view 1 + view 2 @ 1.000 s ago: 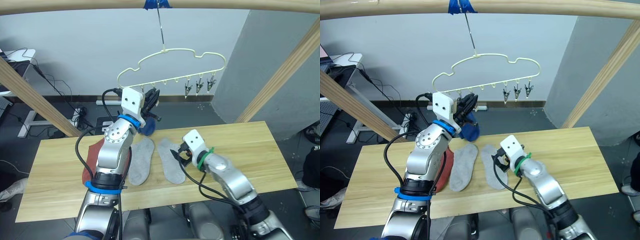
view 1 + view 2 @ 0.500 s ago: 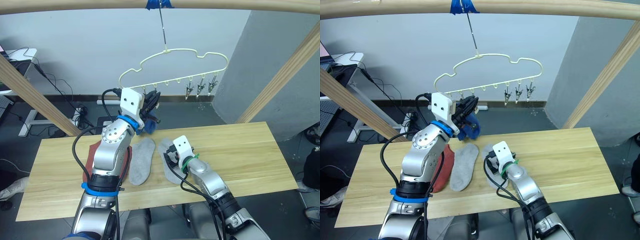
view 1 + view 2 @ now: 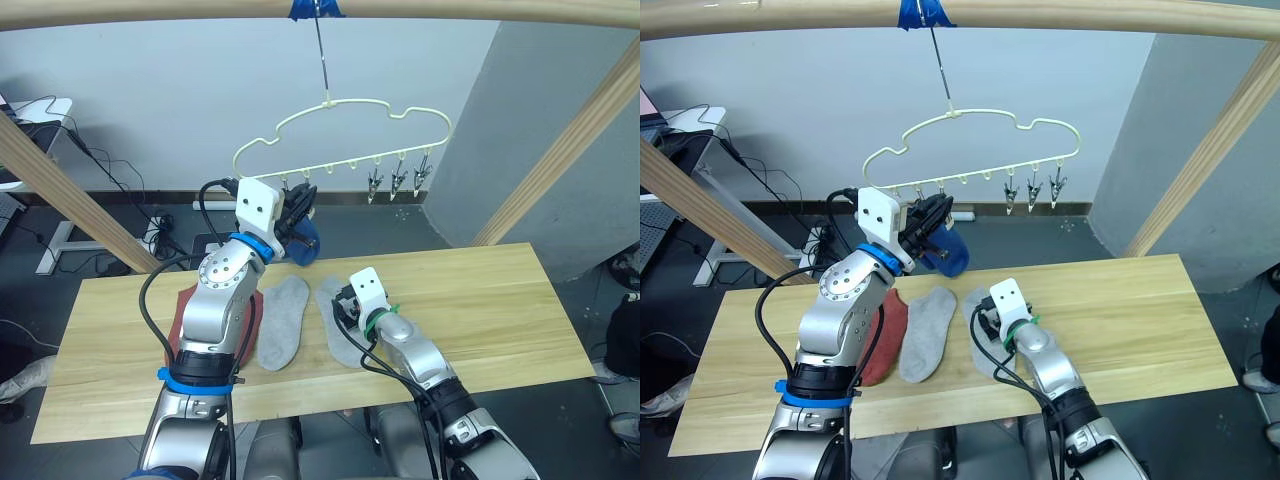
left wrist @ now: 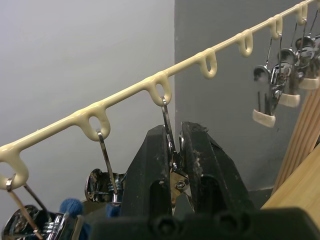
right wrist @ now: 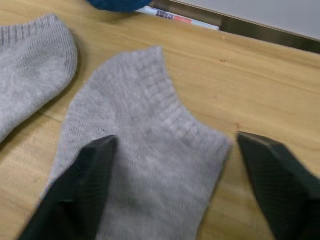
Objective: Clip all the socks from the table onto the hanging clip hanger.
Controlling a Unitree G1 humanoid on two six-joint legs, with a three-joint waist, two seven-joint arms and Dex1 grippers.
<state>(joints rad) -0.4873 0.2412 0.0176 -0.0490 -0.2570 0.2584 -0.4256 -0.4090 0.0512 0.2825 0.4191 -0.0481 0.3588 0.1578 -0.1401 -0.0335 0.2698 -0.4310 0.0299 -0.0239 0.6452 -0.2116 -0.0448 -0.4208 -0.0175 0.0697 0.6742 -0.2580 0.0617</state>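
Clip hanger [image 3: 345, 125]: pale yellow-green wire, cloud outline, hung by its metal hook from a wooden frame bar [image 3: 300, 8] above the counter [image 3: 480, 300]. A row of small metal clips runs along its lower rail; three free clips [image 3: 398, 180] hang toward its right end.

Left hand [image 4: 172, 160]: raised to the hanger's left section, fingers nearly together and pinched on one metal clip [image 4: 169, 131] hanging from a rail loop. A blue sock [image 3: 305, 243] hangs just beside this hand, below the rail; which clip carries it cannot be told.

Right hand [image 5: 172, 175]: low over the counter, fingers [image 5: 82, 182] spread wide to either side of a light grey sock [image 5: 145, 165], at its cuff end. Whether the tips touch the knit cannot be told.

Second light grey sock [image 3: 284, 322]: flat on the counter, just left of the first, apart from it.

Rust-red sock [image 3: 887, 335]: flat on the counter at the far left of the row, partly behind the left arm.
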